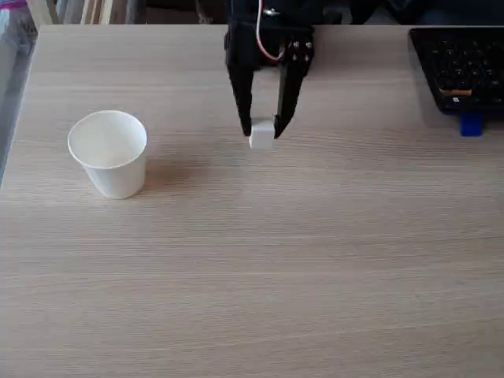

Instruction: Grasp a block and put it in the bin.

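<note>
1. Your gripper, upper centre of the fixed view, has its fingertips narrowly astride the block; firm contact probably, though you can't be sure here.
2. A grip only at the tips could let the block slip as you lift.
3. The bin stands well apart at left; a low swing could tip it.

Fixed view, contents by count:
- Gripper: one, two black fingers.
- Block: one white cube, between the fingertips.
- Paper cup: one, well left of the gripper (upright, mouth open).
- Keyboard: one, far right of the gripper.
- Blue piece: one, at the keyboard's near edge.
</note>
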You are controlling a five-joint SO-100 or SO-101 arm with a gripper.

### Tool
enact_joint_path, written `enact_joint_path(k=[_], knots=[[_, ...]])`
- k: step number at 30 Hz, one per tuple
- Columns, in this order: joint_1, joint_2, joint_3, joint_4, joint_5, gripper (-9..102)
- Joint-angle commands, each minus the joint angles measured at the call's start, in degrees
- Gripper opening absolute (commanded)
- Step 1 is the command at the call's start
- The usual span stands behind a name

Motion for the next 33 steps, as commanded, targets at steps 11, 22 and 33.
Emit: enact_joint_path(k=[11,22,33], knots=[[12.7,-12.2,-15.0,1.7,1.6,5],[20.2,-18.2,-20.4,2.1,0.3,5],[26.6,-25.1,-28.0,2.8,-2.4,5]])
